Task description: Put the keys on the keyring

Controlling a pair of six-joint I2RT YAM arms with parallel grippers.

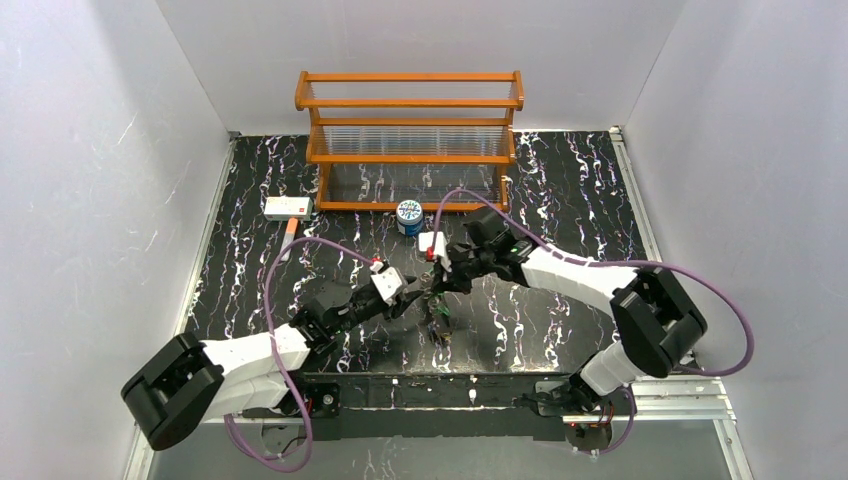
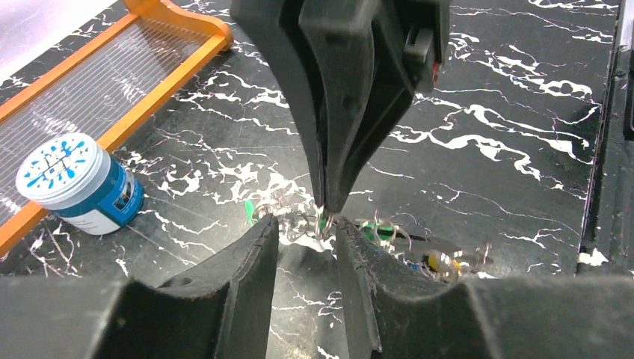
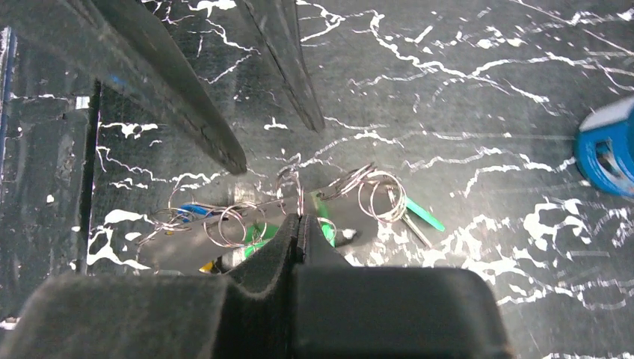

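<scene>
Several small keys [image 3: 420, 213] with green, blue and yellow heads lie bunched on thin metal rings on the black marbled table [image 3: 478, 97]. In the top view the bunch of keys [image 1: 438, 312] sits between the two arms. My right gripper [image 3: 300, 219] is shut on a thin silvery wire loop, the keyring [image 3: 290, 179], which stands up from the bunch. My left gripper [image 2: 306, 228] is open and faces it, one fingertip on each side of the right gripper's tip [image 2: 327, 206], with nothing held. A green key [image 2: 249, 210] and a yellow one [image 2: 434, 262] lie just beyond.
A blue-and-white can [image 1: 409, 215] stands just behind the grippers, in front of an orange wooden rack [image 1: 410, 140]. A white box with a red mark [image 1: 288, 207] and an orange stick [image 1: 289, 240] lie at the back left. Grey walls close in on three sides.
</scene>
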